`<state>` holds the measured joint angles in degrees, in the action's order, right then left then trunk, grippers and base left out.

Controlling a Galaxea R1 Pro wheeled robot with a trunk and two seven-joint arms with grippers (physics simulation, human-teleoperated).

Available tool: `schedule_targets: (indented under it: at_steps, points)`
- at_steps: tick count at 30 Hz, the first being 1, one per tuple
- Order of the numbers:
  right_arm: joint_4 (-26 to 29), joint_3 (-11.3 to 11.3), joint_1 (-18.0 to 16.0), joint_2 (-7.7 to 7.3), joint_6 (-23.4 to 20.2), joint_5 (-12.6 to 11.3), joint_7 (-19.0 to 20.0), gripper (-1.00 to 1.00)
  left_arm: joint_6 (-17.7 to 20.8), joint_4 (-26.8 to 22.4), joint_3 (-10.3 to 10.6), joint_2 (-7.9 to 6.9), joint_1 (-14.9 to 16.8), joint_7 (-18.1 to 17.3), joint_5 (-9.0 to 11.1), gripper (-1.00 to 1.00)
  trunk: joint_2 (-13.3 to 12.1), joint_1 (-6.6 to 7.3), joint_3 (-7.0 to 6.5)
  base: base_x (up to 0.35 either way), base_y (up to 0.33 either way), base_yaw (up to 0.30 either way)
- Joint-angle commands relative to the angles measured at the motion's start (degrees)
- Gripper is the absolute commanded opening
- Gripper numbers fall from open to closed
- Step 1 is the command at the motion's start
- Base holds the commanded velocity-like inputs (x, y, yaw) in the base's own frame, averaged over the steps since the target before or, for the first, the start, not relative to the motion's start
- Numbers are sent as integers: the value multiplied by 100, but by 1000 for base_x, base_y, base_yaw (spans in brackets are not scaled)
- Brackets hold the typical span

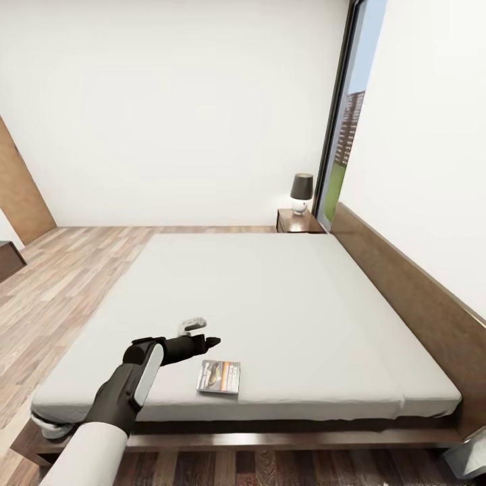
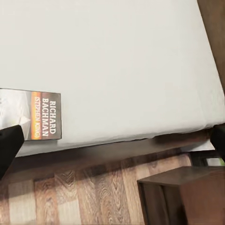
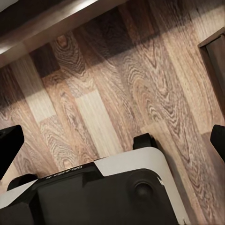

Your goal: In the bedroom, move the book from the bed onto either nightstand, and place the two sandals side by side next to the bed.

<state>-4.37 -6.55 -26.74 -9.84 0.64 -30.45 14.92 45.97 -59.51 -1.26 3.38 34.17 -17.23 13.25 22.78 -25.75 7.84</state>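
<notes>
The book (image 1: pixel 219 376) lies flat on the pale grey mattress of the bed (image 1: pixel 270 304), close to its near edge. In the left wrist view the book (image 2: pixel 35 114) shows its "Richard Bachman" lettering, just inside one dark fingertip (image 2: pixel 9 145). My left gripper (image 1: pixel 202 333) hovers over the mattress just left of the book, open and empty. The far nightstand (image 1: pixel 297 221) stands beside the headboard, with a lamp (image 1: pixel 302 192) on it. A second reddish-brown nightstand (image 2: pixel 183 197) stands on the floor past the bed's near edge. My right gripper (image 3: pixel 112 145) is open over the wood floor. The sandals are out of view.
The brown headboard (image 1: pixel 418 297) runs along the right wall, and a tall window (image 1: pixel 344 135) stands behind the far nightstand. A brown door (image 1: pixel 20 189) and a dark cabinet (image 1: pixel 7 260) sit at the far left. My own white and black base (image 3: pixel 108 192) is below the right gripper.
</notes>
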Motion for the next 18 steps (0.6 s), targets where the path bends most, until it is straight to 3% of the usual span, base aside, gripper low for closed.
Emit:
schedule_targets:
  at_steps: [1,4,7,11,13,16,18]
  points:
    - [-20,-48,-11,0,7,-56,37,100,-62,61,-40,11,40,53,4,100,13,-3,21,0,0,0]
    - [-20,-48,-14,0,7,-51,37,100,-662,183,-296,46,80,349,16,100,13,-3,48,0,0,0]
    - [-20,-48,-13,0,7,-49,37,100,-1367,373,-522,308,98,982,22,100,13,-3,74,0,0,0]
    - [-20,-48,-15,0,7,-49,37,100,-1609,443,-585,495,213,1737,22,100,13,-3,109,0,0,0]
    - [-20,-48,-15,0,7,-49,37,100,-1643,470,-594,513,256,1868,41,100,13,-3,127,0,0,0]
    - [-20,-48,-13,0,7,-43,37,100,-1664,495,-598,514,289,1939,320,100,13,-3,153,0,0,0]
    - [-18,-48,-13,0,7,-41,37,100,-1651,501,-578,514,298,1734,756,100,13,-3,171,0,0,0]
